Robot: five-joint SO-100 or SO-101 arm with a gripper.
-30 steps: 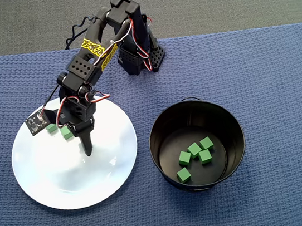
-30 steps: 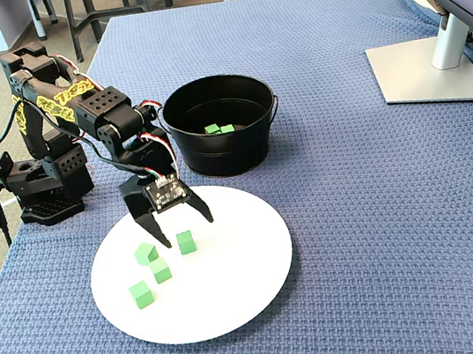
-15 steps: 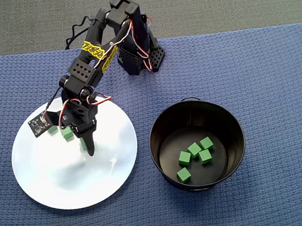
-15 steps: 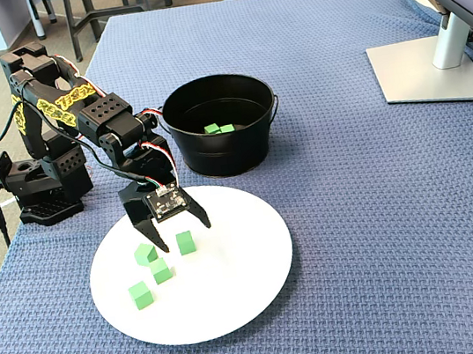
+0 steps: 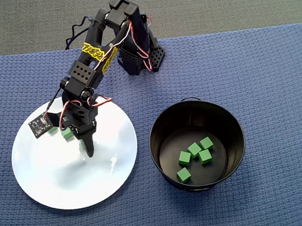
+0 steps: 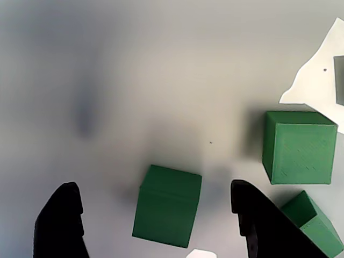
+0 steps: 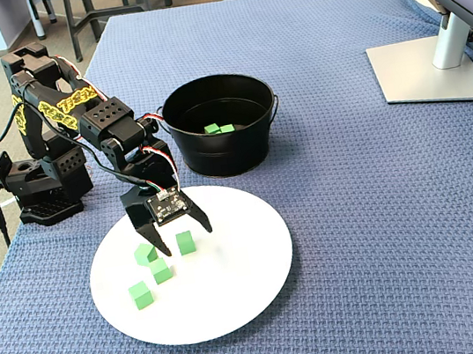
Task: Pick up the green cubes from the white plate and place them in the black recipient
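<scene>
The white plate [image 5: 65,181] lies left of the black recipient [image 5: 227,127], which holds several green cubes [image 5: 195,149]. My gripper [image 7: 187,240] is open and low over the plate. One green cube [image 6: 167,205] sits between its two black fingers [image 6: 62,220], touching neither. Two more cubes [image 6: 298,146] lie just right of the right finger in the wrist view. In the fixed view three cubes [image 7: 146,254] lie left of the gripper on the plate [image 7: 236,293]. In the overhead view the arm hides most plate cubes; parts of three show beside the gripper [image 5: 88,147].
The arm's base [image 5: 138,58] stands behind the plate on the blue woven mat [image 5: 268,63]. In the fixed view the pot [image 7: 215,149] stands behind the plate, and a monitor stand [image 7: 430,68] is at the far right.
</scene>
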